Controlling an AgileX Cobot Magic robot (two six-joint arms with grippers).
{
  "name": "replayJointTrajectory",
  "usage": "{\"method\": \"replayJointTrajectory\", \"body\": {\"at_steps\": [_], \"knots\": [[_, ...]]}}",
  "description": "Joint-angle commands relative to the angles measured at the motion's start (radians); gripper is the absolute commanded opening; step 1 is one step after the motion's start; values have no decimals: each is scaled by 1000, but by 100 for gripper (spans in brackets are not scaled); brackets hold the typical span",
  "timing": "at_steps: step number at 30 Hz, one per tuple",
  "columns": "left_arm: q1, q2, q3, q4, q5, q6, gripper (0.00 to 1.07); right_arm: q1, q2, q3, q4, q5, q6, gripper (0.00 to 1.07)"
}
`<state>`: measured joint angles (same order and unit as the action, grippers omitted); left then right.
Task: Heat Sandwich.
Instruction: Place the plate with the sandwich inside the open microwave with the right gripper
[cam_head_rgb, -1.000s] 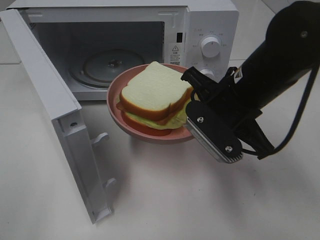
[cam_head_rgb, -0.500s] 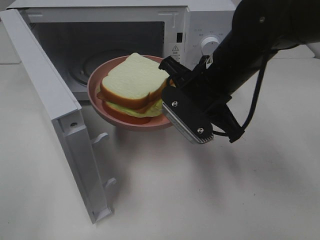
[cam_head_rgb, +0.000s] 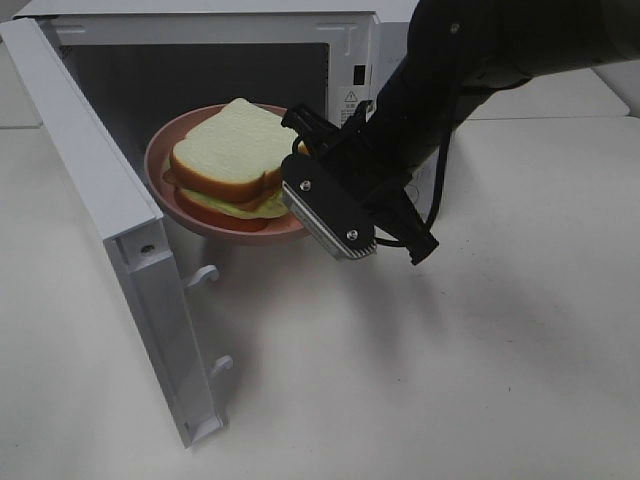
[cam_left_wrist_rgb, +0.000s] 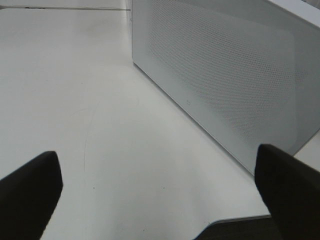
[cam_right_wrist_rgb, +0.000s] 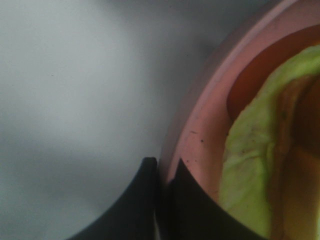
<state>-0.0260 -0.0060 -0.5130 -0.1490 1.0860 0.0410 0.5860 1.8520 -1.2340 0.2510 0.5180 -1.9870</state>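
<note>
The sandwich (cam_head_rgb: 225, 152), white bread with tan crust and green lettuce, lies on a round pink plate (cam_head_rgb: 158, 175). My right gripper (cam_head_rgb: 303, 150) is shut on the plate's right rim and holds it in the air at the mouth of the open microwave (cam_head_rgb: 200, 70). The right wrist view shows the two black fingertips pinching the pink rim (cam_right_wrist_rgb: 200, 135), with the sandwich's lettuce (cam_right_wrist_rgb: 250, 165) just inside it. My left gripper (cam_left_wrist_rgb: 160, 200) stands open and empty beside the microwave's outer wall (cam_left_wrist_rgb: 225, 75); it is outside the exterior view.
The microwave door (cam_head_rgb: 100, 220) swings out to the left, reaching toward the table's front. My right arm covers the control panel. White tabletop (cam_head_rgb: 400, 380) spreads in front and to the right.
My right arm has carried the plate and sandwich leftward and back, from in front of the control panel to the microwave's opening. The grip stays shut.
</note>
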Motion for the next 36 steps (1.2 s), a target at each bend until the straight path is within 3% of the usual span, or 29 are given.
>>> {"method": "replayJointTrajectory", "body": {"at_steps": [1,26,36], "knots": [[-3,-15,0,-1,-14,2,98,2,26,-50,10,22,1,0],[-3,-15,0,-1,-14,2,98,14,274,-454,-171,189,284,0],[-3,-15,0,-1,-14,2,98,25,375,-617,-181,237,343,1]]}}
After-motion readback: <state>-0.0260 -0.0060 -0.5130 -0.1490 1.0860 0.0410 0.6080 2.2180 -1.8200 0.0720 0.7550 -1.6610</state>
